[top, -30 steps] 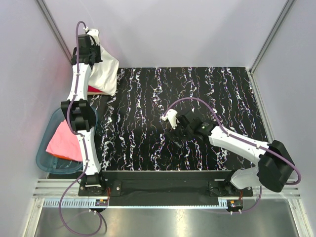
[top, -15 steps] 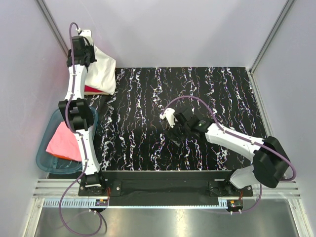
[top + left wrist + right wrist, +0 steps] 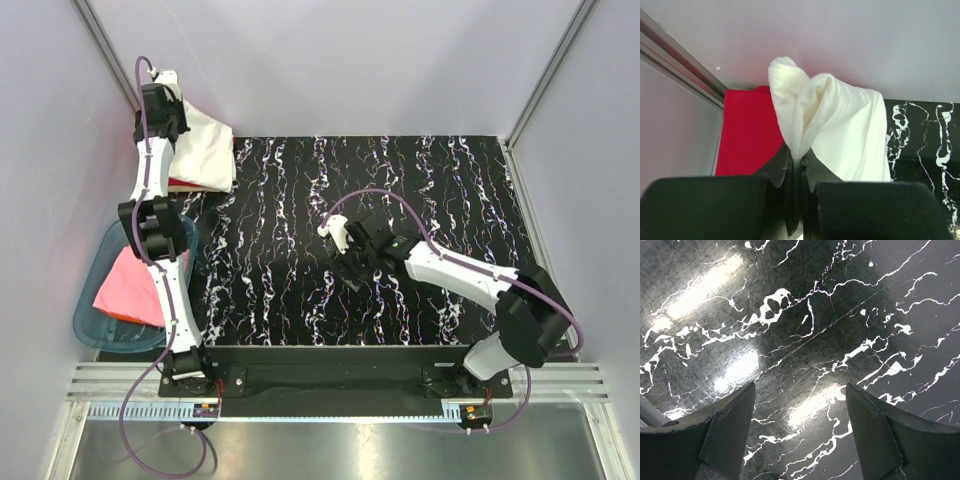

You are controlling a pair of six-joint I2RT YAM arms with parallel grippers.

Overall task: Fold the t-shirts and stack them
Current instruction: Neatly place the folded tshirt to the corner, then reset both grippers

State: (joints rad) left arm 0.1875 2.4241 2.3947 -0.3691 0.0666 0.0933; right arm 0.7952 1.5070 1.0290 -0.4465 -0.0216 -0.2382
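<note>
Up in the far left corner, got the left gripper [image 3: 796, 161] clamped tight on a bunched fold of the white t-shirt [image 3: 840, 117], jaws pressed together with a puff of cloth poking up out of the pinch. Rest of that shirt draped down from there toward the far left corner of the black white-streaked mat [image 3: 400, 190]. Can't tell whether the hem actually rests on it.

Just beside the white cloth and partly covered by it: the red t-shirt [image 3: 747, 132], lying flat, tucked against the back wall.

Further out, back along the left arm toward the near edge: a teal tub [image 3: 88, 325] sitting on the mat's left side, with the pink t-shirt [image 3: 125, 288] inside. Left arm's elbow blocking part of both from above.

Over mid-mat, got the right gripper [image 3: 800, 427] spread wide open, fingers [image 3: 727, 432] framing bare mat close below. Well apart from all three shirts.

As for the views: left wrist cam gives the pinch itself and the red/white overlap up close, but cuts off the tub and pink shirt. Overhead gives the tub, pink shirt and both arms, but hides the left jaws behind the wrist. Right wrist cam: just marbled mat and lamp glare.
</note>
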